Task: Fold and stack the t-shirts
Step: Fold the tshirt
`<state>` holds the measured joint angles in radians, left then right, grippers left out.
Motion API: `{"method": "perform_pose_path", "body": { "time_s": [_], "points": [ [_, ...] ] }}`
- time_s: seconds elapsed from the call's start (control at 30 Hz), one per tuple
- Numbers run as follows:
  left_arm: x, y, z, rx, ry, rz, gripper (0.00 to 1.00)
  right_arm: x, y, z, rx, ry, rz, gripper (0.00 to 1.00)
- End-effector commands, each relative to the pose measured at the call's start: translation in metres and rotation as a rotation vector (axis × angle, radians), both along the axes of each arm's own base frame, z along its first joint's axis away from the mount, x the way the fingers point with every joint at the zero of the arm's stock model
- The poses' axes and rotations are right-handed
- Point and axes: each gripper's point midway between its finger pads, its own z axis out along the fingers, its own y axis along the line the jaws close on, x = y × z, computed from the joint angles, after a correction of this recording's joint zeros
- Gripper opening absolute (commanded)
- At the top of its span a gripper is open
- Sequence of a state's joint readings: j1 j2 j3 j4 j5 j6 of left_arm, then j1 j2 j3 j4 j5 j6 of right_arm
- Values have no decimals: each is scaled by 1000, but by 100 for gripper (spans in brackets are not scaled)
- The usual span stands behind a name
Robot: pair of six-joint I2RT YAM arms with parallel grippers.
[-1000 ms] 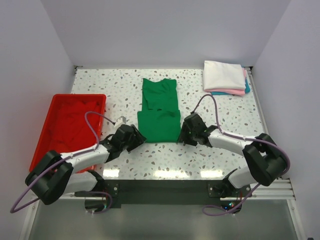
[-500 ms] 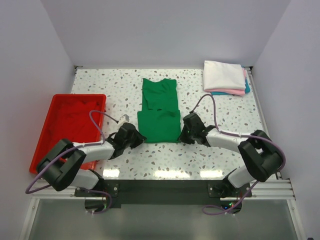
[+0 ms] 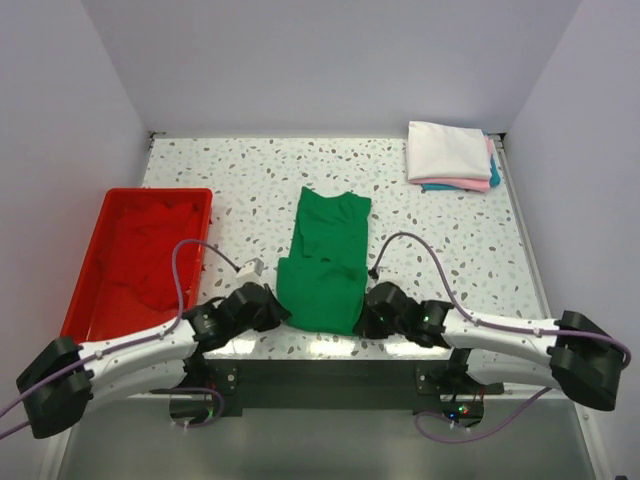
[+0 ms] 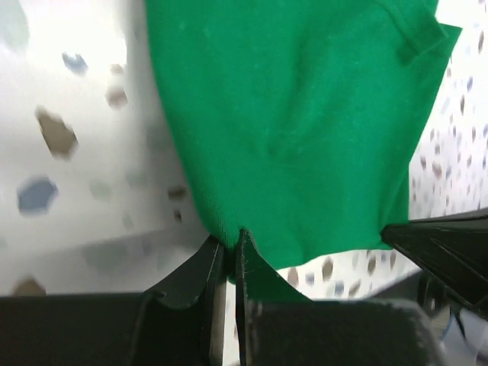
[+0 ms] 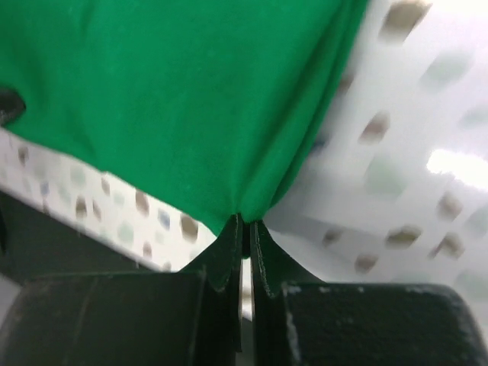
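While pinched shut on near corners of the green t-shirt [image 3: 325,260], left tool [image 3: 274,311] and right tool [image 3: 366,318] apart; cloth spread over the desk [image 3: 220,190] between and beyond them; far beyond right tool, folded t-shirts [image 3: 447,152] stacked.

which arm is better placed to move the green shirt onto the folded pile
Right, probably: the right hand is shut on the green shirt's near corner, on the pile's side. The left hand grips the other corner, farther off.

top: high, rear, looking down | wrists: low, very close | shared: green t-shirt [image 3: 325,260] near hem
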<state>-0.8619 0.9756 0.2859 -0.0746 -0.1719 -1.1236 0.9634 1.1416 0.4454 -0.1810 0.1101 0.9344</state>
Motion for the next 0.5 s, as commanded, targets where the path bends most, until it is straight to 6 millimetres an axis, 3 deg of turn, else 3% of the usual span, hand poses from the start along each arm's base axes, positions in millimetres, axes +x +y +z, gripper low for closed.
{"method": "perform_pose_path", "body": {
  "time_s": [0.0,0.1,0.23,0.27,0.3,0.33,0.43,0.47],
  "points": [
    [-39,22,-15,69,57,5,0,-38,-19,-15,-51,18,-6,0],
    [-56,19,-6,22,40,-26,0,-56,-28,-8,-45,5,2,0],
    [-58,22,14,45,2,-46,0,-53,-36,14,-25,-40,-16,0],
    [-52,17,32,26,-32,-41,0,-52,-37,28,-15,-56,-13,0],
    [-50,19,38,45,-48,-47,0,-50,-38,35,-14,-71,-15,0],
    [-43,14,59,21,-86,-38,0,-47,-38,50,-11,-95,-15,0],
    [-34,13,84,31,-139,-32,0,-39,-43,71,-29,-145,-20,0],
    [-30,8,102,8,-165,-29,0,-36,-47,83,-44,-163,-33,0]
  ]
}}
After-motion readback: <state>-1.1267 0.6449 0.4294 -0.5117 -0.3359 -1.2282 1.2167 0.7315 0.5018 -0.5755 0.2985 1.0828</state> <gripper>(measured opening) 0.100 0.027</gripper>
